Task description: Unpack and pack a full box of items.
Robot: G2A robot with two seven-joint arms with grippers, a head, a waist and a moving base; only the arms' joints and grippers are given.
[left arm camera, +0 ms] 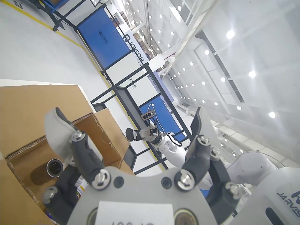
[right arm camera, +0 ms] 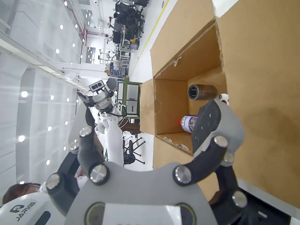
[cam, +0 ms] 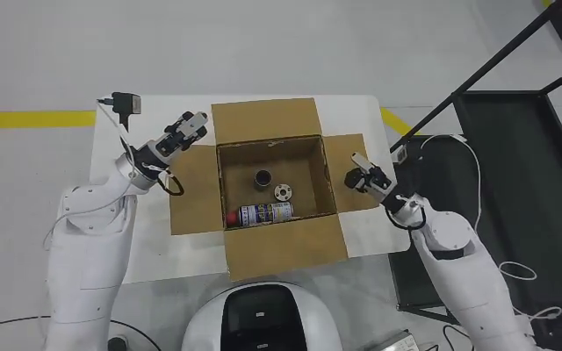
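My left hand point(cam: 197, 125) is spread, empty, at 10 o'clock of the box point(cam: 268, 120); my right hand point(cam: 354, 170), spread, at 3 o'clock. A spray can point(cam: 266, 213) lies inside.

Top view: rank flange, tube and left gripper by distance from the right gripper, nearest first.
Measured from the right gripper:
1. flange: inside the box, on the side towards that gripper.
2. tube: inside the box, just beyond the flange.
3. left gripper: outside the box, past its opposite wall.
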